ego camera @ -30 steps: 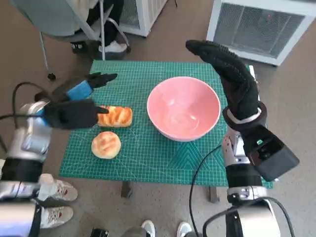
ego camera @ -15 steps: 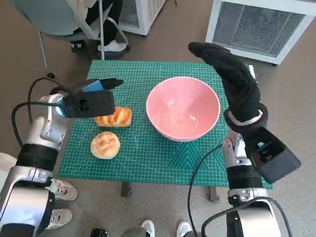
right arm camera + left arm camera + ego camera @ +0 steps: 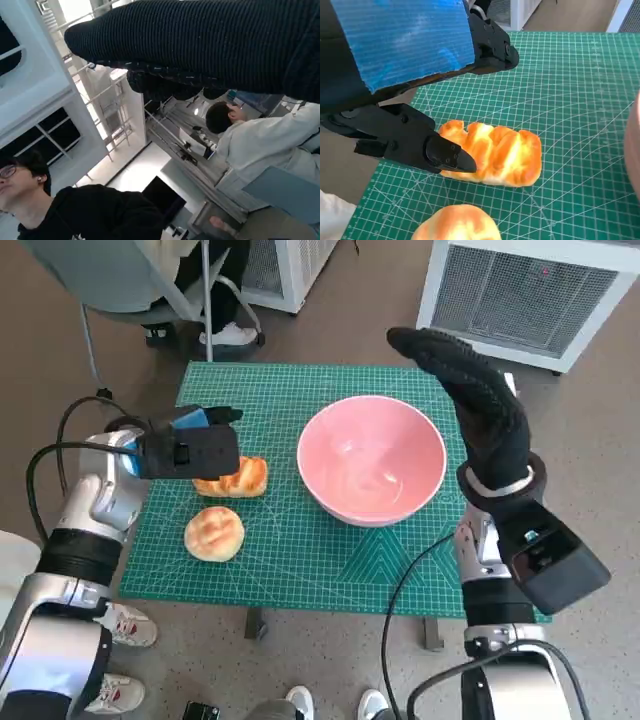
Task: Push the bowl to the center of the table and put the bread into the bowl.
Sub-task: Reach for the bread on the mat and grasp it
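Near mat centre, wide pink plastic bowl (image 3: 371,459), unmoved. Beside it, glazed golden pull-apart bread loaf (image 3: 492,158); fingers apart, blue-taped black left hand (image 3: 186,446) now lower over it, possibly touching. Above bowl's far rim, black-gloved right hand (image 3: 470,390), outstretched, empty.

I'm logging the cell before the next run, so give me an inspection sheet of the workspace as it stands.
Surface: green cutting mat covers the small table.
Job's things: pink bowl, empty, near the mat's middle; long glazed bread and round bun on the mat beside it.
Clutter: nothing seen.
Hands: left hand open, poised over the long bread, holding nothing; right hand raised beside the bowl, holding nothing.
Cables: black cable loops at the left forearm; another runs down by the right forearm.
Surroundings: white grilled units, a chair, feet by the table; people in the right wrist view.
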You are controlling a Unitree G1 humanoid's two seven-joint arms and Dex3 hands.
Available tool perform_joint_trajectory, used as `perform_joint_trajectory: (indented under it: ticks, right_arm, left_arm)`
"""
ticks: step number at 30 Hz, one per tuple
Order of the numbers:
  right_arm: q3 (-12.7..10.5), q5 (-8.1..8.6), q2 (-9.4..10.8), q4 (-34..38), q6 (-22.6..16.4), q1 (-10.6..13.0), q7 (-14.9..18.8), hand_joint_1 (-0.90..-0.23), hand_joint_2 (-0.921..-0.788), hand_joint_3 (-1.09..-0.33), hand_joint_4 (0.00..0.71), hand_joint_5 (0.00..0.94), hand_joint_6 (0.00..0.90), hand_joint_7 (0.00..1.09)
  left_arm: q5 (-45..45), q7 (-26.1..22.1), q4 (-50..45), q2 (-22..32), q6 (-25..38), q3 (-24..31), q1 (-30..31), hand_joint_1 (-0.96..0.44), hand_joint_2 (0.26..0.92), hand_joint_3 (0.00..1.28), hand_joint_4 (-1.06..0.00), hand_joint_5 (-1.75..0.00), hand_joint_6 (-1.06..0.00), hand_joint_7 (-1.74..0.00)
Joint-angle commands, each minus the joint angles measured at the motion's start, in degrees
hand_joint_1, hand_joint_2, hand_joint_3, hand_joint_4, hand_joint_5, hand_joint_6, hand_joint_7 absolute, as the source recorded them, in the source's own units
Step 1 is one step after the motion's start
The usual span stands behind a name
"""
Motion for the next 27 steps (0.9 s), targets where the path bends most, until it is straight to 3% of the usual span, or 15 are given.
perform_joint_trajectory:
  ticks: [1, 15, 27]
  right_arm:
    - [0.1, -0.72, -0.3, 0.0, 0.9, 1.6, -0.7, -0.588, -0.921, -0.799, 0.309, 0.076, -0.001, 0.78]
    - [0.3, -1.31, -0.6, -0.8, 1.5, 2.2, -2.2, -0.589, -0.921, -0.800, 0.300, 0.083, -0.001, 0.78]
    - [0.4, -1.25, -0.5, -0.7, 1.4, 2.2, -2.8, -0.592, -0.921, -0.798, 0.297, 0.090, -0.001, 0.78]
  left_arm:
    - [0.9, 0.7, 1.5, -1.2, -0.5, -1.3, -0.7, -0.09, 0.780, 0.00, -0.10, 0.00, -0.26, 0.00]
    - [2.9, 2.3, 7.2, -5.1, 1.0, -4.0, -1.8, -0.12, 0.781, 0.00, -0.10, 0.00, -0.28, -0.01]
    - [3.5, 10.9, 15.7, -8.8, -2.1, -5.2, -1.6, -0.12, 0.792, 0.01, -0.22, -0.04, -0.35, -0.04]
